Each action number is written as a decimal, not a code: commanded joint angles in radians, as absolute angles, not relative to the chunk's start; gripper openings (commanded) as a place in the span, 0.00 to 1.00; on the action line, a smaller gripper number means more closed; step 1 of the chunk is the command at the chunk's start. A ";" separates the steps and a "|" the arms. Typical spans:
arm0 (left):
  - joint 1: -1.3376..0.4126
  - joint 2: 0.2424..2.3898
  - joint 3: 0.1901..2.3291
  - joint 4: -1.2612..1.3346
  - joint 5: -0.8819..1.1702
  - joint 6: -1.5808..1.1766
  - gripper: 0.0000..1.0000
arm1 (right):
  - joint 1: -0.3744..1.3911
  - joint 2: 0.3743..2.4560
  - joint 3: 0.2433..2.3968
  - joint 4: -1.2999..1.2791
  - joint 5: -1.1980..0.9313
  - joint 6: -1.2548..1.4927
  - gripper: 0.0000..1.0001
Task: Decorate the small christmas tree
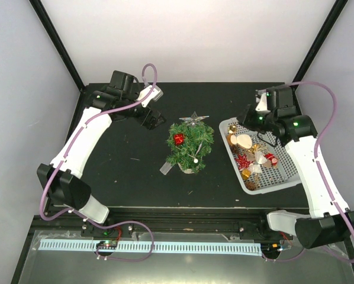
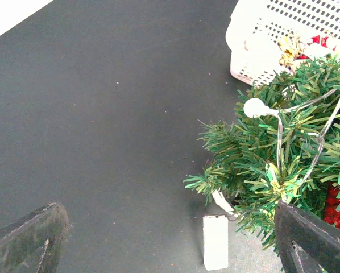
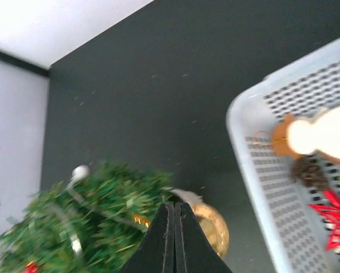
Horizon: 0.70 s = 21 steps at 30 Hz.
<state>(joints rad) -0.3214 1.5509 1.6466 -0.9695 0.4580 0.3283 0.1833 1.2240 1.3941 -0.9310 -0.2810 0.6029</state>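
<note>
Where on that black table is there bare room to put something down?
The widest bare patch lies left of the small christmas tree, reaching to the left arm. A narrower strip runs along the front edge below the tree. It is crowded between the tree and the white basket, itself full of ornaments.

Dark surface (image 2: 102, 114) all over. Left claw (image 2: 170, 244) wide open, one black finger (image 2: 28, 242) low in the left corner, the other low on the right, in front of the tree (image 2: 278, 153). Small white bulb (image 2: 253, 107) and thin wire on the green needles. White box (image 2: 215, 242) lying by the tree. White basket (image 2: 261, 40) top right.
</note>
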 commanded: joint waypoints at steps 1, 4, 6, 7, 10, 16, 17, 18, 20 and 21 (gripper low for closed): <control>-0.328 1.540 1.652 -0.962 0.482 0.316 0.99 | 0.285 1.223 1.463 -0.884 -0.396 0.618 0.01; -0.328 1.540 1.653 -0.962 0.480 0.316 0.99 | 0.346 1.242 1.515 -0.884 -0.418 0.622 0.01; -0.328 1.539 1.651 -0.963 0.478 0.317 0.99 | 0.389 1.254 1.548 -0.894 -0.417 0.615 0.01; -0.328 1.538 1.649 -0.964 0.476 0.318 0.99 | 0.406 1.259 1.559 -0.900 -0.414 0.613 0.01; -0.328 1.533 1.644 -0.962 0.470 0.319 0.99 | 0.440 1.260 1.574 -0.917 -0.405 0.602 0.01; -0.328 1.526 1.636 -0.959 0.467 0.319 0.99 | 0.457 1.249 1.574 -0.958 -0.429 0.561 0.01; -0.328 1.525 1.635 -0.959 0.467 0.320 0.99 | 0.460 1.248 1.574 -0.970 -0.432 0.550 0.01; -0.328 1.524 1.634 -0.959 0.466 0.321 0.99 | 0.464 1.247 1.575 -0.983 -0.433 0.539 0.01; -0.328 1.522 1.630 -0.959 0.464 0.322 0.99 | 0.468 1.244 1.575 -1.018 -0.424 0.516 0.01; -0.328 1.520 1.626 -0.959 0.465 0.322 0.99 | 0.470 1.239 1.573 -1.034 -0.418 0.507 0.01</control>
<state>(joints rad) -0.3214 1.5505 1.6333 -0.9695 0.4572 0.3283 0.4561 1.2556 1.5585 -0.9627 -0.4076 0.5663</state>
